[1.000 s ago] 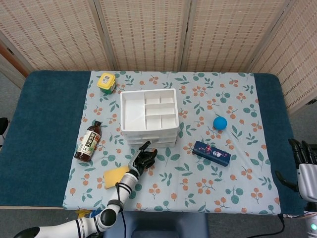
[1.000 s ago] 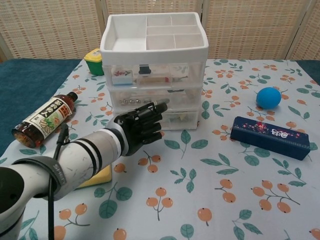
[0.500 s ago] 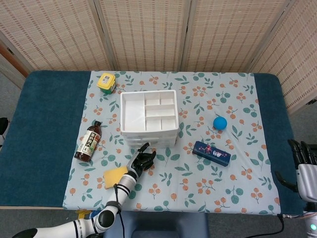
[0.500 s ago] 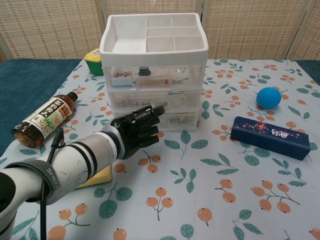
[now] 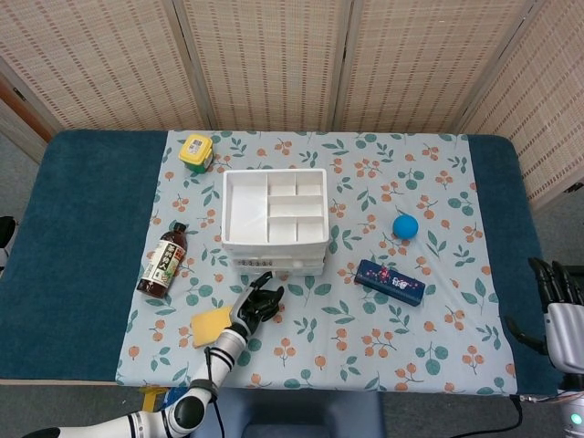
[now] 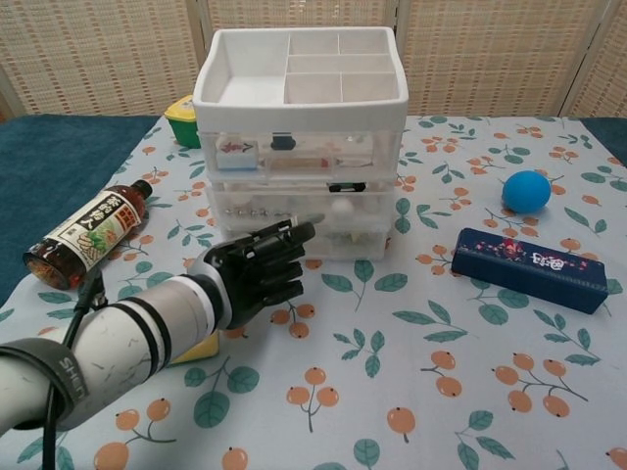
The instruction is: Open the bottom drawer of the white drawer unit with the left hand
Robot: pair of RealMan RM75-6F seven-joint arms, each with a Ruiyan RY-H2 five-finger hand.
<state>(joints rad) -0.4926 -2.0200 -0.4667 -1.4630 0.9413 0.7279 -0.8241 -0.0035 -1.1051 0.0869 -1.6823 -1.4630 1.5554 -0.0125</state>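
White drawer unit (image 6: 299,147) is standing far of the left hand (image 6: 257,271), whose curled fingers are hooking its bottom drawer (image 6: 338,233).

left hand (image 6: 257,271): black, jointed fingers | left forearm: white shell, black bands, thin black cable | right hand (image 5: 557,294): black fingers, pale grey wrist housing

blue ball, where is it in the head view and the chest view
Head view: the blue ball lies right of centre, on the floral cloth.
Chest view: the blue ball lies at the right, in the upper half.
Shared landmark: the dark blue box lies just in front of it in both.
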